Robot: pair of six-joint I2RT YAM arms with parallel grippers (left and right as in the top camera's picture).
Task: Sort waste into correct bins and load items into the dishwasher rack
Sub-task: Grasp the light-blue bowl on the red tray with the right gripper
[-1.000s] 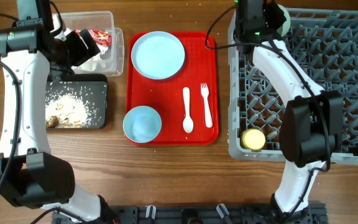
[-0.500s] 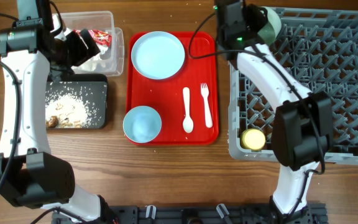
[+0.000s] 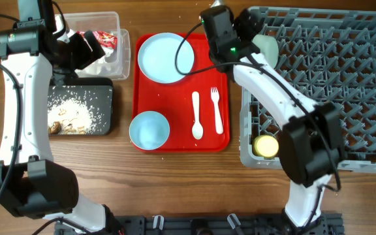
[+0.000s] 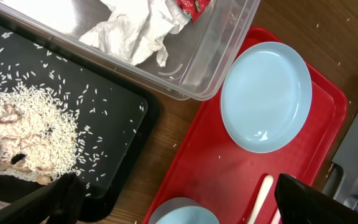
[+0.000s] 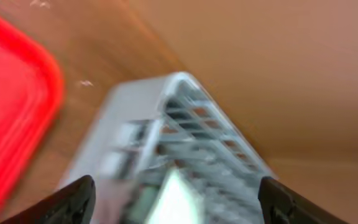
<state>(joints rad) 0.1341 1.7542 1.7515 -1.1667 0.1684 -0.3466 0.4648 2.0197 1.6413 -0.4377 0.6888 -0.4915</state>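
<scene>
My right gripper hangs open over the back-left corner of the grey dishwasher rack, just left of a pale bowl standing on edge there; nothing is held. A yellow cup sits in the rack's front-left corner. My left gripper is open and empty above the clear tub and black tray. The tub holds a napkin and red wrapper; rice lies in the black tray. Plate, bowl, spoon and fork lie between.
The plate, bowl, spoon and fork rest on a flat red tray between the bins and the rack. A few rice grains are scattered on the wooden table. The right wrist view is motion-blurred.
My right gripper has opened and drawn back leftward, leaving the pale bowl standing in the rack's back-left corner. The left arm has not moved.
</scene>
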